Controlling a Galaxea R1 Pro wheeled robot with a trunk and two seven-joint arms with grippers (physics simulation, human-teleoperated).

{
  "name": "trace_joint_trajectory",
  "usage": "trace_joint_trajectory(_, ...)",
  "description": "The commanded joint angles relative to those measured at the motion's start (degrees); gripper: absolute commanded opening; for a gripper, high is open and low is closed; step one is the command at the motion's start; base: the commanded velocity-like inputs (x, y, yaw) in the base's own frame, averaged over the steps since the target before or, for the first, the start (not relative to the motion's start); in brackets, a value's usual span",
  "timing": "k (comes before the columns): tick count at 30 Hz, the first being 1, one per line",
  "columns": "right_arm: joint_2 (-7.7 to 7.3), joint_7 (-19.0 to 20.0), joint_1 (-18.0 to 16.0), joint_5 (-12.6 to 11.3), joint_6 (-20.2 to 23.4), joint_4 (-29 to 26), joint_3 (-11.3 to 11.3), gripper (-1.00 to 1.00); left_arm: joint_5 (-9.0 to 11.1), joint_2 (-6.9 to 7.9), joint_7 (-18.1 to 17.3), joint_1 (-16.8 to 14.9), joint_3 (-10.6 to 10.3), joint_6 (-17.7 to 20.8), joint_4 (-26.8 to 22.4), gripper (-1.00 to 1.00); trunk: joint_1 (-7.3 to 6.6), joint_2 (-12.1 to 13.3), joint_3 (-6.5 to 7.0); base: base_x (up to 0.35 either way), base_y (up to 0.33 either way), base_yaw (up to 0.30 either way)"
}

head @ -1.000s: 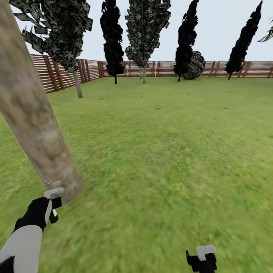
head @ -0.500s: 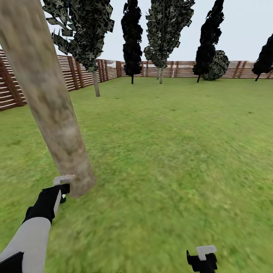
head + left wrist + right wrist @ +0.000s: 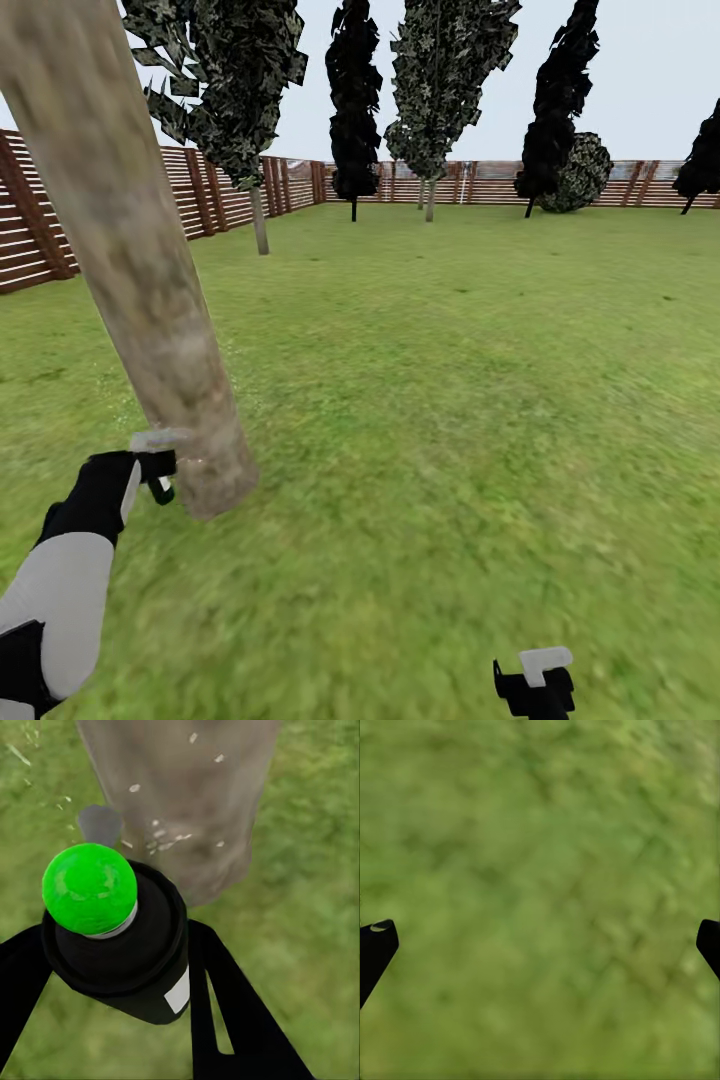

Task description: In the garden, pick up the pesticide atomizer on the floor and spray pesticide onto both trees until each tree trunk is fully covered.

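1. Since the earlier frame, the left hand [image 3: 158, 470] has risen closer to the tree trunk [image 3: 140, 270].
2. It pinches the pesticide atomizer [image 3: 116, 934], nozzle facing the trunk base; droplets fleck the bark.
3. The right hand [image 3: 535, 680] hangs spread over lawn [image 3: 480, 400].
4. Step in hand: spraying. Next, judged: sweep higher.

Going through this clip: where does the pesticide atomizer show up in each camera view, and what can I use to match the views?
Head view: the pesticide atomizer sits lower left in the left gripper, beside the tree trunk base.
Left wrist view: atomizer centre-left, green-capped, held between black fingers.
Right wrist view: blurred grass.
Shared landmark: the trunk.
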Motion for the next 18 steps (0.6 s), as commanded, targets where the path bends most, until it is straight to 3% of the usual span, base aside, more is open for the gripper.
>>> trace_joint_trajectory(1, 0.0, -0.3, 0.0, 0.6, -0.2, 0.1, -0.3, 1.0, 0.1, 2.6, -3.0, 0.0, 0.2, 0.5, 0.0, -1.0, -0.01, 0.0, -0.05, 0.0, 0.0, 0.0)
trace_joint_trajectory(5, 0.0, -0.3, -0.1, 0.6, -0.2, 0.2, -0.3, 1.0, 0.1, 2.13, -4.2, -0.6, -0.4, 1.0, -1.0, -1.0, -0.01, 0.0, -0.05, 0.0, 0.0, 0.0)
trace_joint_trajectory(8, 0.0, -0.3, 0.0, 0.6, -0.2, 0.2, -0.3, 1.0, 0.0, 1.61, -4.4, -3.1, -0.5, 8.0, -6.6, -1.0, -0.01, 0.0, -0.05, 0.0, 0.0, 0.0)
trace_joint_trajectory(11, 0.0, -0.3, -0.1, 0.6, -0.2, 0.2, -0.3, 1.0, 0.1, 2.19, -4.5, -2.9, -0.5, 9.1, -7.6, -1.0, -0.01, 0.0, -0.05, 0.002, -0.004, 0.0)
trace_joint_trajectory(18, 0.07, -0.4, -0.1, 0.6, -0.2, 0.1, -0.3, 1.0, 0.1, 1.89, -4.7, -2.8, -0.4, 9.2, -7.8, -1.0, -0.01, 0.0, -0.05, 0.038, -0.241, 0.026)
